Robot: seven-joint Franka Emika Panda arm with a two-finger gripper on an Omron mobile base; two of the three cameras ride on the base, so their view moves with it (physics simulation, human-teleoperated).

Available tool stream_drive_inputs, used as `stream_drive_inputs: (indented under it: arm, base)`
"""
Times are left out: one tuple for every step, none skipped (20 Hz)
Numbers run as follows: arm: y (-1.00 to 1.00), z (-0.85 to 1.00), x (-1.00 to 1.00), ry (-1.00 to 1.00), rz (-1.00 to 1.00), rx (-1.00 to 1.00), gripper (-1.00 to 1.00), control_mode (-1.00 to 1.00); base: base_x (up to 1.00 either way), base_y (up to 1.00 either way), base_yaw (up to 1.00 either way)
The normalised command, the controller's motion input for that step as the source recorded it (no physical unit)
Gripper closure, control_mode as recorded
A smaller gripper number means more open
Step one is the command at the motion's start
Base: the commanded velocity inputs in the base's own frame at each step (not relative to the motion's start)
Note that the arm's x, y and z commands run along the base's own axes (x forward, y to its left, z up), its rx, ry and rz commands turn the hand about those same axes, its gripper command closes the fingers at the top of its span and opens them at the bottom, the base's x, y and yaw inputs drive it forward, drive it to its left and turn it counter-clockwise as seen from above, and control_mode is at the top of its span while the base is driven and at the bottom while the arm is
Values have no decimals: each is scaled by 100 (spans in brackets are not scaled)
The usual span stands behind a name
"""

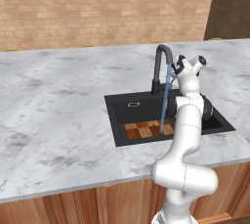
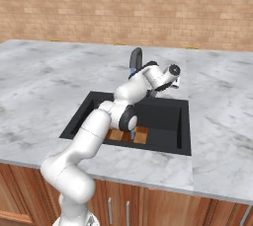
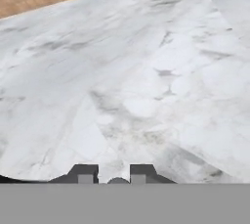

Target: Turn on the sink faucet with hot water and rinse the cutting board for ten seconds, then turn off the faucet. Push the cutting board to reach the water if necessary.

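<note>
Left base view: water [image 1: 165, 101] onto cutting board [image 1: 144, 129].

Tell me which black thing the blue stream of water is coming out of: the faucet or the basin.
The sink faucet: the tall black gooseneck behind the sink. The water leaves its curved spout and falls onto the cutting board lying in the low, recessed basin.

light: bright, even, diffuse | shadows: faint | glare: none | sharpness: soft, low-resolution render

Black sink [image 1: 122, 108], tan-orange-brown checkered board [image 1: 144, 130], seemingly translucent blue water [image 1: 166, 96], grey-veined marble counter [image 1: 53, 105].
</note>
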Motion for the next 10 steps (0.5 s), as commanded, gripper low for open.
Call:
stream_drive_inputs:
  arm:
    - [-13, -43, -40, 9, 0, 0, 100, -100]
    - [-9, -41, -36, 10, 0, 0, 100, -100]
    - [-7, -39, -31, 11, 0, 0, 100, -100]
    - [-7, -38, -29, 11, 0, 0, 100, -100]
    - [-6, -39, -28, 11, 0, 0, 100, -100]
    - [-5, -41, -28, 11, 0, 0, 100, -100]
    - [-6, -40, -27, 12, 0, 0, 100, -100]
    - [-4, -42, -28, 11, 0, 0, 100, -100]
    - [-6, -43, -29, 10, 0, 0, 100, -100]
    - [-4, -45, -27, 10, 0, 0, 100, -100]
  base:
    - [0, 0, 0]
    - [0, 0, 0]
    - [0, 0, 0]
    - [0, 0, 0]
    - [0, 0, 0]
    - [0, 0, 0]
    - [0, 0, 0]
    - [0, 0, 0]
    - [0, 0, 0]
    - [0, 0, 0]
